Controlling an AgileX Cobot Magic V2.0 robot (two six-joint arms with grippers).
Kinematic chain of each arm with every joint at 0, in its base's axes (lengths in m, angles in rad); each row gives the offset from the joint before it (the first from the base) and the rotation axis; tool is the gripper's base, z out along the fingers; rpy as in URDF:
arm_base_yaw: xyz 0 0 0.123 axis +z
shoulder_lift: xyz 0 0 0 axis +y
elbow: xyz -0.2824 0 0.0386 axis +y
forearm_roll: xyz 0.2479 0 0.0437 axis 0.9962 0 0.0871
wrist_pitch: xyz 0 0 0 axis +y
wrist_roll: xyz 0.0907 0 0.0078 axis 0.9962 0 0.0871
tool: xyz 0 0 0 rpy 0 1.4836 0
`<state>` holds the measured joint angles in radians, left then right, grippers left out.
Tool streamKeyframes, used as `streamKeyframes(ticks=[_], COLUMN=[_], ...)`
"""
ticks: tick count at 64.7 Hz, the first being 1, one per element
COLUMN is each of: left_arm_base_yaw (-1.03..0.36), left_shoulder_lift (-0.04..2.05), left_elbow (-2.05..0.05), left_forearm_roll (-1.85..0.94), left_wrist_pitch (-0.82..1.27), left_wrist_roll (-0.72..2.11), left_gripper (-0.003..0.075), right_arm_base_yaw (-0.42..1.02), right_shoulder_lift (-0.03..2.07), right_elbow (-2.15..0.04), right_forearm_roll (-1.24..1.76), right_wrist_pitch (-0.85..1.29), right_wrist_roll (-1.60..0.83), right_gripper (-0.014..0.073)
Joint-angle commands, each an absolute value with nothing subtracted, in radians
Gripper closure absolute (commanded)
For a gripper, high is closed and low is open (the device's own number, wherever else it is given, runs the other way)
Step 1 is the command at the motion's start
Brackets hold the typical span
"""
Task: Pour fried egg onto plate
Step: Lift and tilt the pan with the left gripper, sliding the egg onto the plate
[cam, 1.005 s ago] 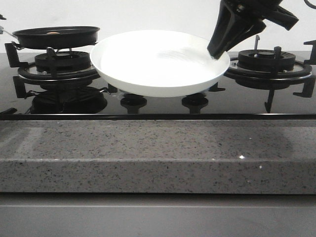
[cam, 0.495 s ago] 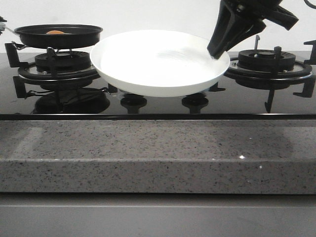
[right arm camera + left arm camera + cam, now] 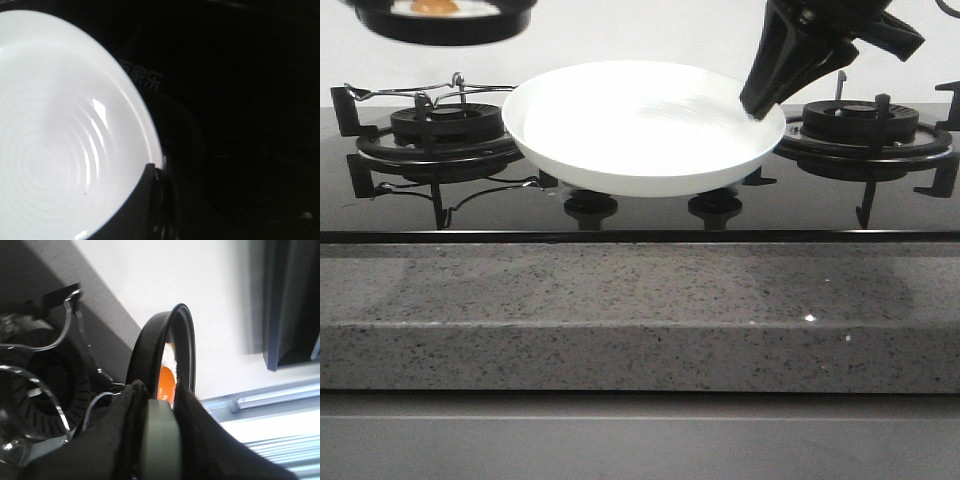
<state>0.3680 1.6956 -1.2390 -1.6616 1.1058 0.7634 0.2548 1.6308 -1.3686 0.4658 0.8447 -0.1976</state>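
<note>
Overexposed plate (image 3: 640, 125), dim right wrist view, blurred fingers (image 3: 160, 440)

Glossy white plate (image 3: 640, 130), matt black pan (image 3: 445, 22), shiny glass hob (image 3: 640, 215), rough speckled stone counter (image 3: 640, 315).

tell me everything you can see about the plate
The plate is a wide, round, shallow dish, glossy white like glazed ceramic, with a raised rim and faint concentric rings inside. It is empty. It is held tilted toward the camera over the stove between the two burners. The right gripper grips its right rim, one finger inside.
</note>
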Motion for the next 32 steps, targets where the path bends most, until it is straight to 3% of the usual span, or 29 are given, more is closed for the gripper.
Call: streamKeyframes(ticks=[1,18,32], left_arm_base_yaw=[0.361,0.270,0.120], left_shoulder_lift=[1.566,1.309,1.180], left_elbow=[-1.271,-1.271,-1.271], left_forearm_roll=[-1.712,-1.367,-1.282], left_wrist_pitch=[1.144,0.853,0.774], left_wrist_roll=[0.802,0.803,0.803], left_gripper=[0.0740,0.0739,0.0739], right_arm_base_yaw=[0.253,0.253,0.253], right_shoulder_lift=[1.594,1.594,1.594], right_elbow=[-1.391,-1.391,-1.391], right_forearm_roll=[0.494,0.494,0.494], right_wrist_pitch=[0.803,0.803,0.803], right_wrist_roll=[-0.205,-0.205,-0.205], right_gripper=[0.0651,0.0651,0.0651])
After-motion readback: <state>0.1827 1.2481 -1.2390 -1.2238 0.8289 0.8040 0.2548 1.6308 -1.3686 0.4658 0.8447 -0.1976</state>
